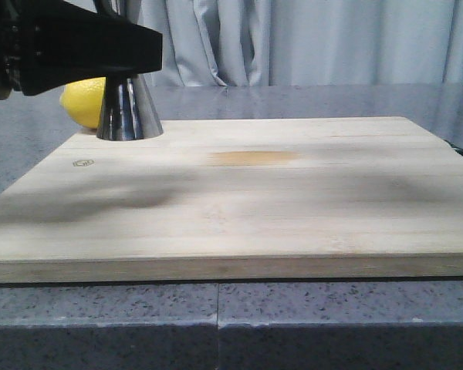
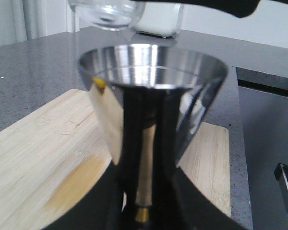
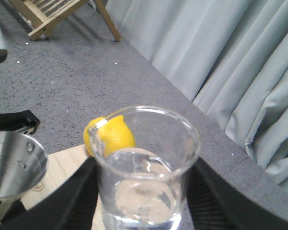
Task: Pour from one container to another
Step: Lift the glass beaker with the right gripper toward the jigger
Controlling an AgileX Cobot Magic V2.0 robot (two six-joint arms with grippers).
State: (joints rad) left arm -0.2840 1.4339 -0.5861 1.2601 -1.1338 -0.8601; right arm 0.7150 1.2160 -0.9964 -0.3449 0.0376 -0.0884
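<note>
The steel jigger (image 2: 151, 72) is in the air above the wooden board (image 1: 293, 193) at its far left. My left gripper (image 2: 142, 211) is shut on its narrow waist at the gold band. In the front view the black left gripper (image 1: 131, 50) hides the middle of the jigger; the lower cone shows below it and part of the upper cone above it. My right gripper (image 3: 146, 201) is shut on the glass beaker (image 3: 146, 163), which holds some clear liquid. Its rim is round. From the left wrist, the beaker (image 2: 108, 12) hangs just above the jigger's far rim.
A yellow lemon (image 1: 83, 102) lies right behind the jigger, off the board's far left corner. The board rests on a grey speckled counter (image 1: 216, 316), with curtains behind. A wooden rack (image 3: 48, 14) stands further back on the counter.
</note>
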